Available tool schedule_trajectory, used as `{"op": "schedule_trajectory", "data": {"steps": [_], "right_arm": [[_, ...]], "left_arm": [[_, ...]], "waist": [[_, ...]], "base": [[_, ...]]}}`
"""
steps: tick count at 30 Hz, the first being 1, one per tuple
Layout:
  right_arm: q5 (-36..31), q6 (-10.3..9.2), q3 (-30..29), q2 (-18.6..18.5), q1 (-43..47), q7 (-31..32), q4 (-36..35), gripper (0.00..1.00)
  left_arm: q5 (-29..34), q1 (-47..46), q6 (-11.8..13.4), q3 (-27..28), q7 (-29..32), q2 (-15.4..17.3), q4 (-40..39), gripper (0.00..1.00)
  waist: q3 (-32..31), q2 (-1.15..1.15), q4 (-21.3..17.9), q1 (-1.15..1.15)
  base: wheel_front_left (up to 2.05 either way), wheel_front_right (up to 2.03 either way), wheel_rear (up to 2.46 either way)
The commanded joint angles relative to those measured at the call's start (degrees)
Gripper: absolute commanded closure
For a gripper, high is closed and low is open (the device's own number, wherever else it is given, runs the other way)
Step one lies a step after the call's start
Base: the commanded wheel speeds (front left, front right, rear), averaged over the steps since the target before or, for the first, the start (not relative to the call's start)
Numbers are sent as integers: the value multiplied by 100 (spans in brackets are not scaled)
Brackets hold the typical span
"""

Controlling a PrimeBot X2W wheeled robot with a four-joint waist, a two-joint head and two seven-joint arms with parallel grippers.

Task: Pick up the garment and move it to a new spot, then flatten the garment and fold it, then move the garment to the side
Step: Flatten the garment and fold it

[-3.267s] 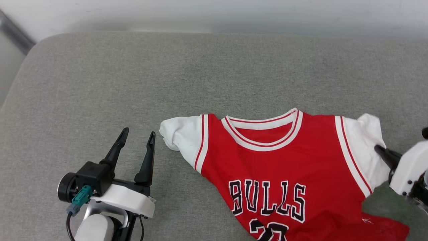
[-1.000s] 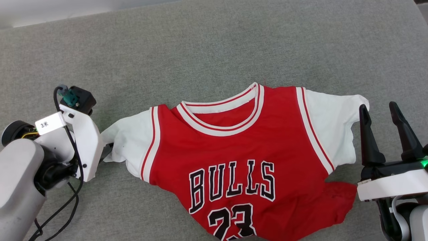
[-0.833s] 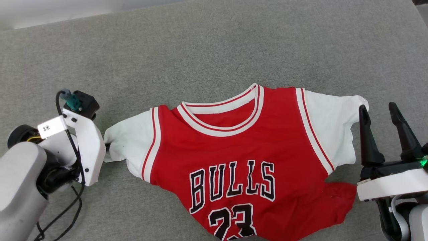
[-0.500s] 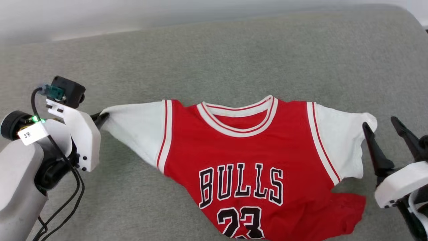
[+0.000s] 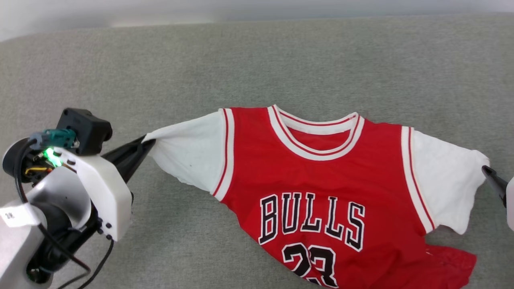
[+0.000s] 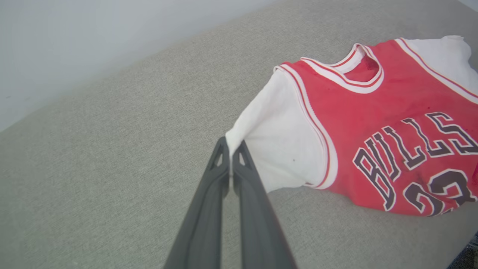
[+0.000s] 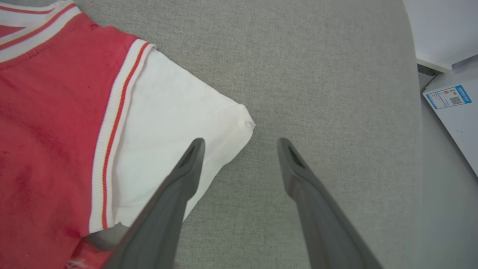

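Grey fabric surface (image 5: 257, 60), with the garment (image 5: 321, 172) face-up on the near right, sleeves spread but the hem bunched and nothing folded yet. I'd guess it's mid-flattening. The left end effector (image 6: 229, 144) is pinched together on the left sleeve (image 6: 276, 142) tip, while the right end effector (image 7: 239, 140) is wide apart at the right sleeve (image 7: 168, 123), gripping nothing. No containers in play.
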Motion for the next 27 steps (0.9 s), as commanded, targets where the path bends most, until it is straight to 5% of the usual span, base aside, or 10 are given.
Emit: {"op": "schedule_trajectory", "data": {"steps": [1,11,21,24,25,27], "right_arm": [[68,-4,-48,-41,-170,357,121,0],[-132,-4,-86,-102,-641,954,804,0],[-60,6,251,341,-564,816,1819,0],[54,8,413,384,-490,809,1997,83],[91,10,438,362,-496,767,2013,100],[109,5,438,252,-553,603,2006,100]], "left_arm": [[-8,159,89,36,-44,55,-278,100],[94,208,107,-138,-77,-60,-967,100],[272,143,97,-251,-133,-105,-1150,100],[309,152,92,-266,-140,-79,-1083,100],[306,155,90,-278,-149,-82,-1067,100],[271,185,92,-294,-160,-121,-1040,100]], "waist": [[165,0,181,0],[471,0,549,0],[664,0,726,0],[627,0,717,0],[601,0,706,0],[529,0,673,0]], "base": [[0,0,0],[0,0,0],[0,0,0],[0,0,0],[0,0,0],[0,0,0]]}}
